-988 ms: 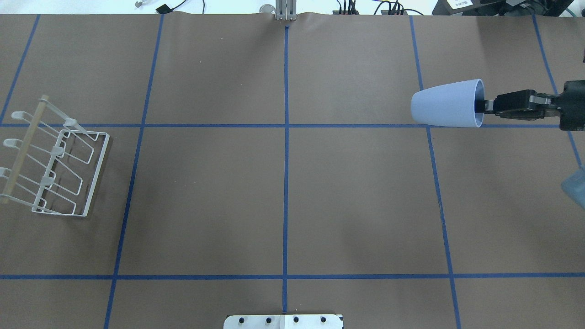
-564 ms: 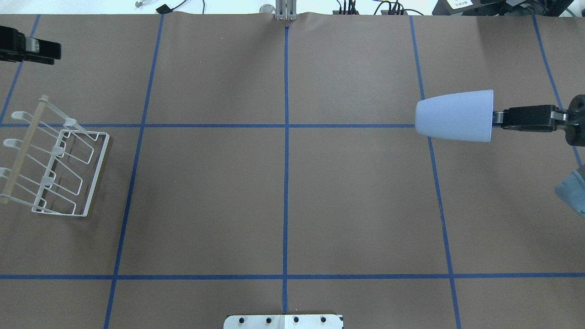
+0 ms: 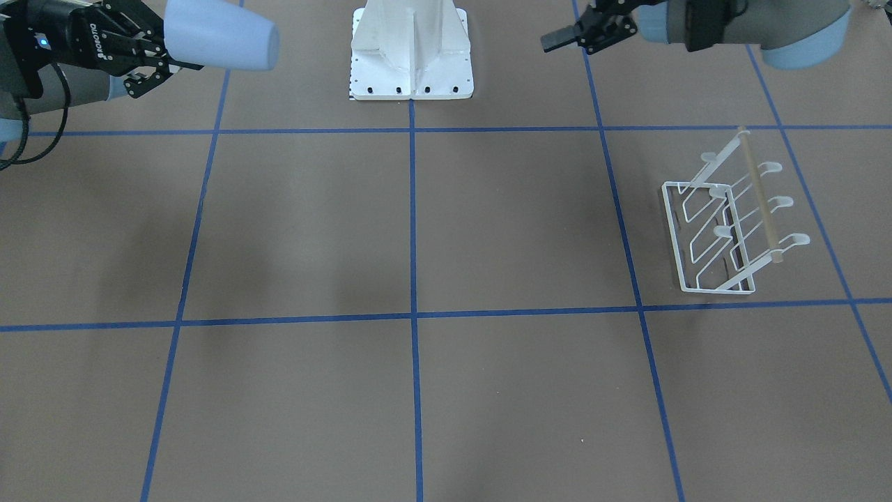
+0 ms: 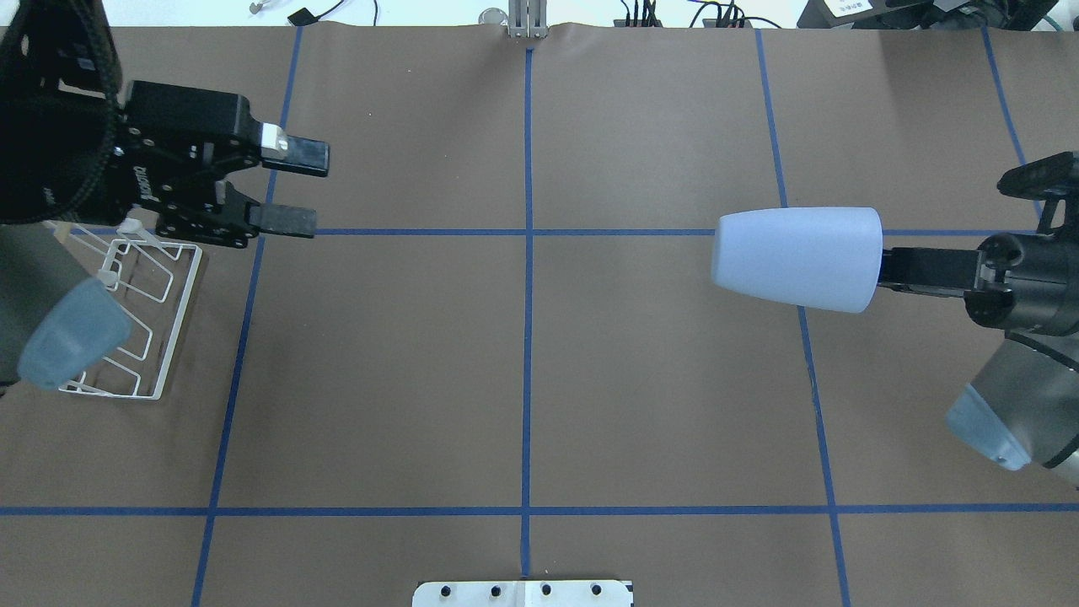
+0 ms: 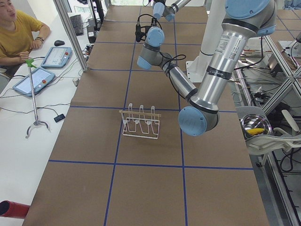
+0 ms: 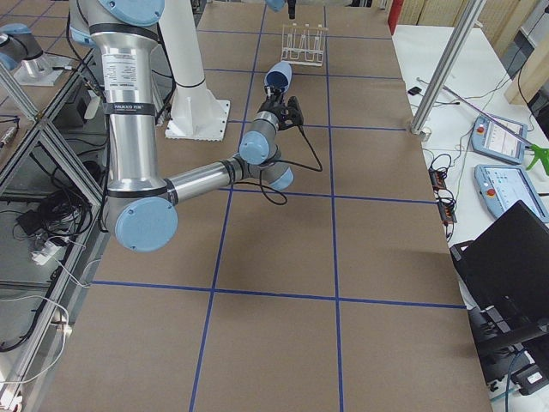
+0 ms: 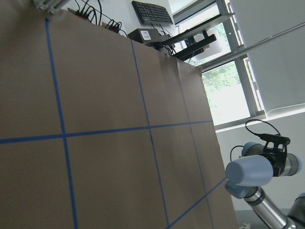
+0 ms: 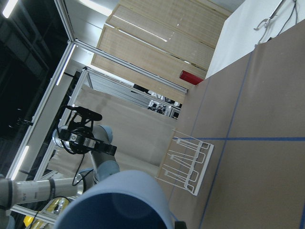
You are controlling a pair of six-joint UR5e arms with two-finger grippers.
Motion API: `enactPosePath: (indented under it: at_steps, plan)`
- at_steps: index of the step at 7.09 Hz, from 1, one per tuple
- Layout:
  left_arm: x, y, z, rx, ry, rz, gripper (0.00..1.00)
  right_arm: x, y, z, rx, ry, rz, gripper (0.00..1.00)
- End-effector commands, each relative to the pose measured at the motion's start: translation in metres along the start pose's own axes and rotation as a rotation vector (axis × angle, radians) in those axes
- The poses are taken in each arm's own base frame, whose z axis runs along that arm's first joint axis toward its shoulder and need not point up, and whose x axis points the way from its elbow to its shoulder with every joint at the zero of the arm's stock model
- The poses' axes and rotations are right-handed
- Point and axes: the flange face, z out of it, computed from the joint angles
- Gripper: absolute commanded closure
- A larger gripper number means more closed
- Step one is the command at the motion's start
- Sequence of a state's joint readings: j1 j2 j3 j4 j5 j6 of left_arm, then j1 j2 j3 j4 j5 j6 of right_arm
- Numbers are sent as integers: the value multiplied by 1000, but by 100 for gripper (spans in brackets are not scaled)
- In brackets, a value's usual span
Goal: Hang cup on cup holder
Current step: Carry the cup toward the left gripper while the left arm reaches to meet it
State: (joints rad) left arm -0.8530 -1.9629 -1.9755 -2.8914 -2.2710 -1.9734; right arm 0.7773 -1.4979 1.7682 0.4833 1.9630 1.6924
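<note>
text: "ROBOTIQ", white letters | on: black body of right gripper (image 3: 157, 56) | left gripper (image 4: 317, 189): similar white lettering, only partly legible | right arm (image 6: 130, 129): printed label, too small to read

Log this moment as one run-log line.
stage: cup not yet hung | right gripper: shut on cup, sideways in air | left gripper: jaws open, empty | cup holder: empty
</note>
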Motion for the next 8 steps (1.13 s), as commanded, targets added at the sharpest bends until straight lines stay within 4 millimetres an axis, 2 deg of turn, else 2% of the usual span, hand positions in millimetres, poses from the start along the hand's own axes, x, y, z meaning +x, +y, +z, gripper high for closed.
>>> enactPosePath:
  at_steps: [1,2,4,5,6,7,8]
  plan:
    - [3,36,48,-47,72,-92,2,-7,17,57,27,-122,37,100]
    - [-2,43,56,-70,64,-123,2,-3,27,76,32,-144,37,100]
    - [-12,78,91,-165,65,-160,2,1,56,106,44,-178,-8,100]
    - [-11,81,92,-172,69,-162,2,-5,76,129,38,-219,-10,100]
    - [-5,82,93,-174,83,-157,2,-6,107,145,58,-238,-26,100]
    - [-2,83,93,-176,91,-154,2,-7,132,155,66,-244,-41,100]
    - [0,84,91,-177,93,-153,2,-6,139,155,59,-247,-34,100]
